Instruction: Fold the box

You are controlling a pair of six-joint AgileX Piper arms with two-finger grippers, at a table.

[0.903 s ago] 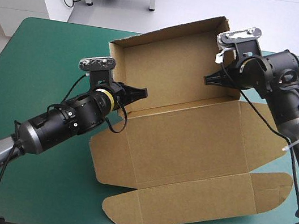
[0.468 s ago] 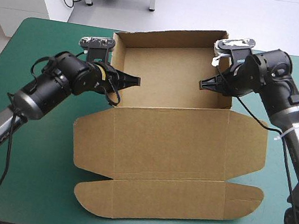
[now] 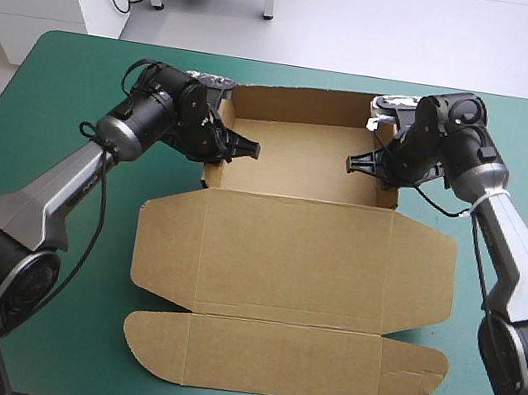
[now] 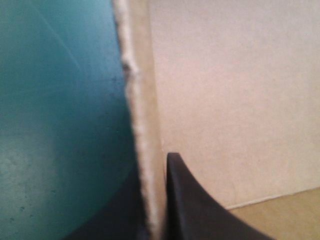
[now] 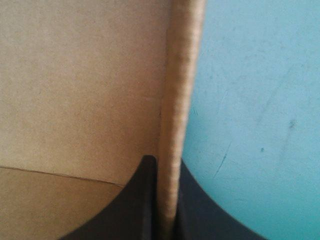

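Now: box [image 3: 295, 253] sits in the middle of the table [image 3: 70, 84], its tray part toward the table's far edge with walls up, and its lid and front flap flat toward the table's near edge. The left gripper [image 3: 250, 150] pinches the tray's left side wall and the right gripper [image 3: 354, 162] the right side wall. In both wrist views the board edge sits between nearly closed black fingers [image 4: 190, 210].

Judgement: board is light and stiff, bends at the scored lines, and crushes if twisted, so hold the wall tops near mid-length.

Bare teal-green cover lies toward both side edges of the table, with less room toward its far edge
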